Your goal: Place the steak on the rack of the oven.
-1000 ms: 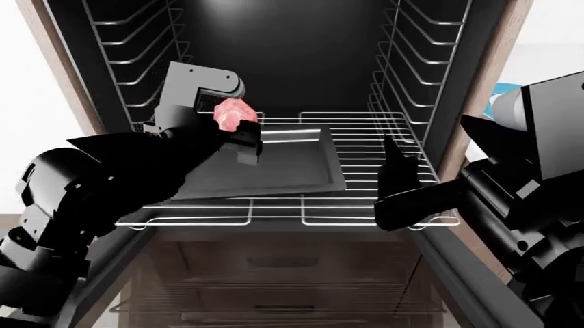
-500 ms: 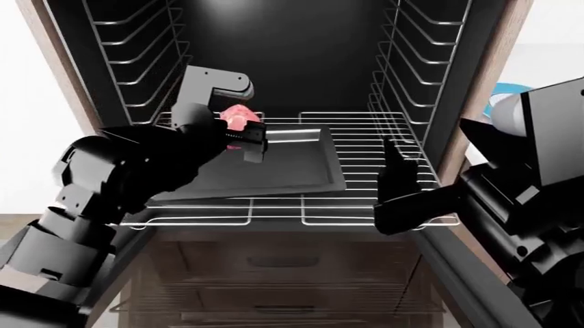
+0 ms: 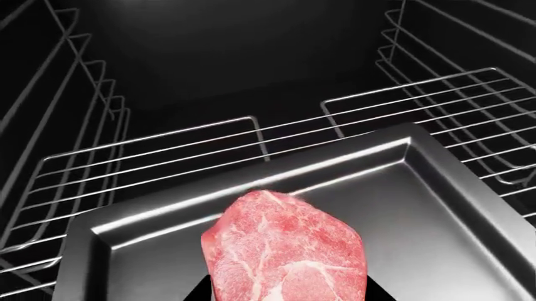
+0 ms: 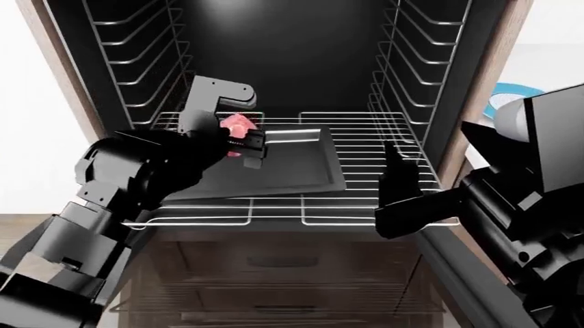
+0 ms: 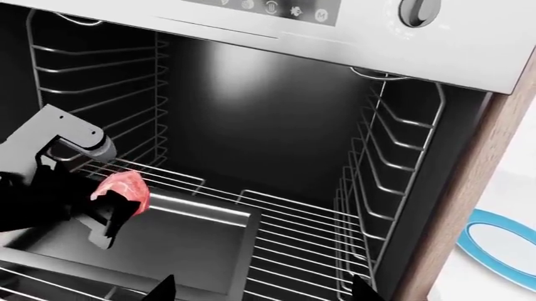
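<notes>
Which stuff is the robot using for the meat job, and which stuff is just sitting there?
Using: steak, left gripper holding it, black tray, rack, oven.
Just there: blue-rimmed plate, lower shelf, right gripper.

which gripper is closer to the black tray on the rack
Left. The left gripper holds the steak over the tray's left part; the right gripper is outside, in front of the oven.

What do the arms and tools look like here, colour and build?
Both arms are glossy black, built from chunky faceted segments, with no cables or markings visible. The left tool has black fingers and a light-grey L-shaped bracket above it. The right tool is all black with tapered, pointed fingers; a grey-white rounded part sits farther back.
</notes>
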You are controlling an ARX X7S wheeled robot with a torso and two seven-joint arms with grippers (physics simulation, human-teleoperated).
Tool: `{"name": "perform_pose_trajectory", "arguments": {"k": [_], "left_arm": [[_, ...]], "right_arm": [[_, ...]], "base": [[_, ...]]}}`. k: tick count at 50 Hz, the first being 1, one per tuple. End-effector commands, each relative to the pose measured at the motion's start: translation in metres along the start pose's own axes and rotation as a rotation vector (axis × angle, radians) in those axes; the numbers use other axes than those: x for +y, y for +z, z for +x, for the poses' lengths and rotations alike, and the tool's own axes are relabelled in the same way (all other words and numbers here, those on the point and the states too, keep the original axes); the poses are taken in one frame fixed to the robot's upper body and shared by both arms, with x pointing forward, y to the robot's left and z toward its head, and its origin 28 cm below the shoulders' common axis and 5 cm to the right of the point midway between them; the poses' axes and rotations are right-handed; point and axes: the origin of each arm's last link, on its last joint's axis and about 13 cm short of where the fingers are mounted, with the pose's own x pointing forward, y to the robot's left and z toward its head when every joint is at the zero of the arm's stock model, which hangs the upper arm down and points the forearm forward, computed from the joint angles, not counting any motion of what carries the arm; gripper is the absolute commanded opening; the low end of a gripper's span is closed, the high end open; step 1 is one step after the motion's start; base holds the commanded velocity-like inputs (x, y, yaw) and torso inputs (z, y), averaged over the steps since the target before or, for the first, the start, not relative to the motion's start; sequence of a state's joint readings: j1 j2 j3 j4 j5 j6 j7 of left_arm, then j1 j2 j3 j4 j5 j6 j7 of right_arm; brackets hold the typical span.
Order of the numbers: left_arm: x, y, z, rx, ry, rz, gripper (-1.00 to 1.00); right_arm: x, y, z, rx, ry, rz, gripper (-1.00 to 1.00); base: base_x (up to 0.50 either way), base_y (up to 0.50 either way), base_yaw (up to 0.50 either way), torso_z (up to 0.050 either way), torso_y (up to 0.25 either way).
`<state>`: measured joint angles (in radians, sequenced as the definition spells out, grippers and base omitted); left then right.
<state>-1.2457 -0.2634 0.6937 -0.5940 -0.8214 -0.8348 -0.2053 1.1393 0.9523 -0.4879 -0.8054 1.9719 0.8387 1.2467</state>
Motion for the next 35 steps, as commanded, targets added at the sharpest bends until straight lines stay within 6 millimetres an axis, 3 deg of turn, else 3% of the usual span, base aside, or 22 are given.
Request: {"name": "perform_pose_trajectory", "arguments": {"k": [1, 26, 27, 35], "left_arm": [[-0.0004, -0.0035, 0.006, 0.015, 0.011, 0.011, -1.0], [0.0019, -0.0079, 0.0116, 0.041, 0.02, 0.009, -1.0], [0.0018, -0.0072, 0.0112, 0.039, 0.024, 0.013, 1.0], [0.0017, -0.0056, 0.0084, 0.043, 0.014, 0.001, 1.0]], "right_arm": [[0.0002, -0.0014, 0.0005, 0.001, 0.003, 0.003, 1.0], [0.0016, -0.0017, -0.0025, -0.007, -0.003, -0.002, 1.0], [0.0017, -0.0014, -0.0026, -0.007, -0.001, -0.002, 1.0], [0.0017, -0.0022, -0.0037, -0.008, -0.003, -0.002, 1.0]], "base": [[0.0, 0.0, 0.0, 0.0, 0.0], [0.0, 0.0, 0.0, 0.0, 0.0], [0.0, 0.0, 0.0, 0.0, 0.0], [0.0, 0.0, 0.0, 0.0, 0.0]]}}
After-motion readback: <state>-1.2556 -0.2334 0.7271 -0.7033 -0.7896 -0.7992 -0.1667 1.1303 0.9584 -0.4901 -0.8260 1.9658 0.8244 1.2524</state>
